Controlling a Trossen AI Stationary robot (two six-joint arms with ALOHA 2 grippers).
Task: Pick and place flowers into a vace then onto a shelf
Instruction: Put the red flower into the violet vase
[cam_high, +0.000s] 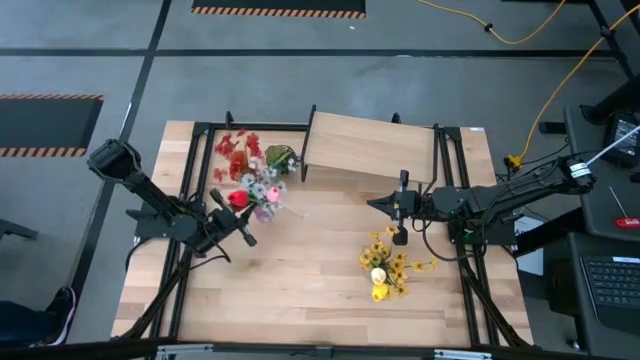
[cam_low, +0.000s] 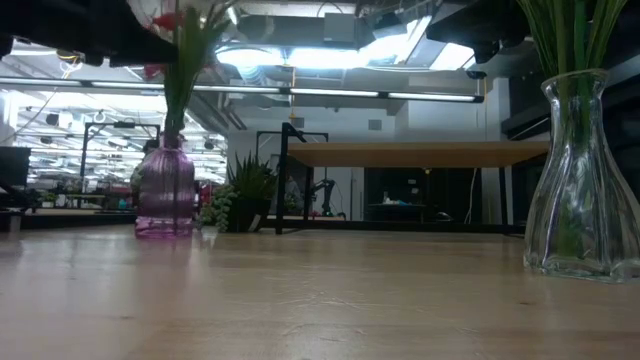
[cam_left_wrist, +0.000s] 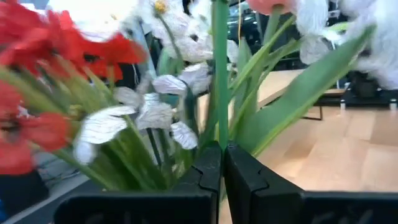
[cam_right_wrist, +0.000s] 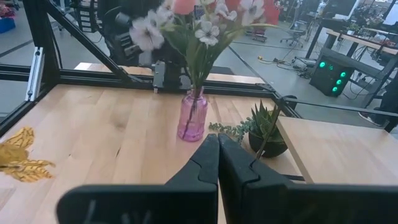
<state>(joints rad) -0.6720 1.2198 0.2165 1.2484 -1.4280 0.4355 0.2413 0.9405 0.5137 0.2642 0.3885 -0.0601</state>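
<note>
Glowing evenly from ceiling strip lights (cam_low: 300, 92); blurring heavily on close flowers (cam_left_wrist: 155, 112); casting only faint shadows across table (cam_high: 300, 280).

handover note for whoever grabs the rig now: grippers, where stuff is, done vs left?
Left gripper: shut on a green stem in the pink vase bunch.
Right gripper: shut, empty, mid-table, facing that vase.
Clear vase: holds the yellow flowers, near the table's right front.
Shelf: at the back, nothing on its board.
Done: flowers stand in both vases.
Left: both vases onto the shelf.
</note>
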